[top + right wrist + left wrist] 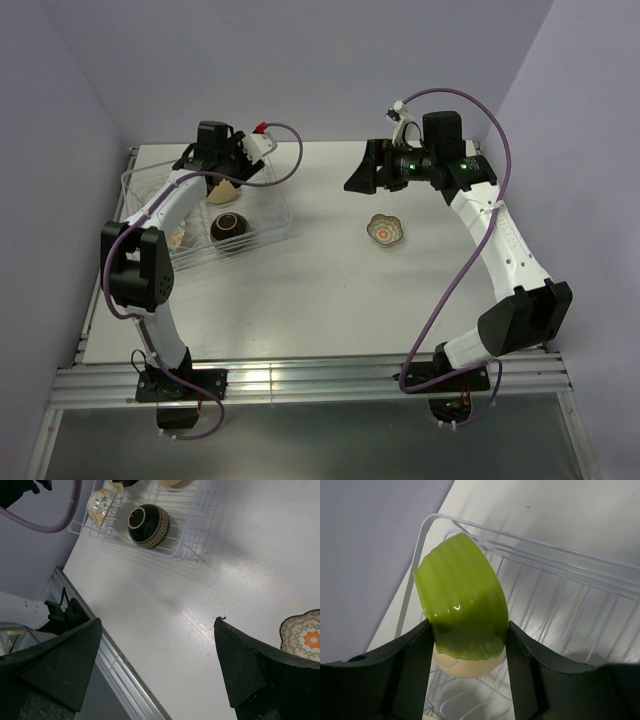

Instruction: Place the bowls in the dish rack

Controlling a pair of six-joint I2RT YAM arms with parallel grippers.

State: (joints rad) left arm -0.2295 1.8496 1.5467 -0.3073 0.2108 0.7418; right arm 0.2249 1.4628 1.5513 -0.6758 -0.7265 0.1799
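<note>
Above: left claw (222, 175) over the rack's (285, 215) far end, scalloped bowl (385, 231) alone on the counter (330, 290).
Left wrist: grips green bowl (462, 600) on edge, tilted for slotting.
Right wrist: right claw (157, 625) wide, empty, not lined up for the scalloped bowl.

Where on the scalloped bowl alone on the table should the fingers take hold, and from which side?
Take the scalloped bowl by its rim, from straight above, one finger inside and one outside. It sits upright and low on the table, mouth up, so its shallow wall likely gives little to pinch sideways.
</note>
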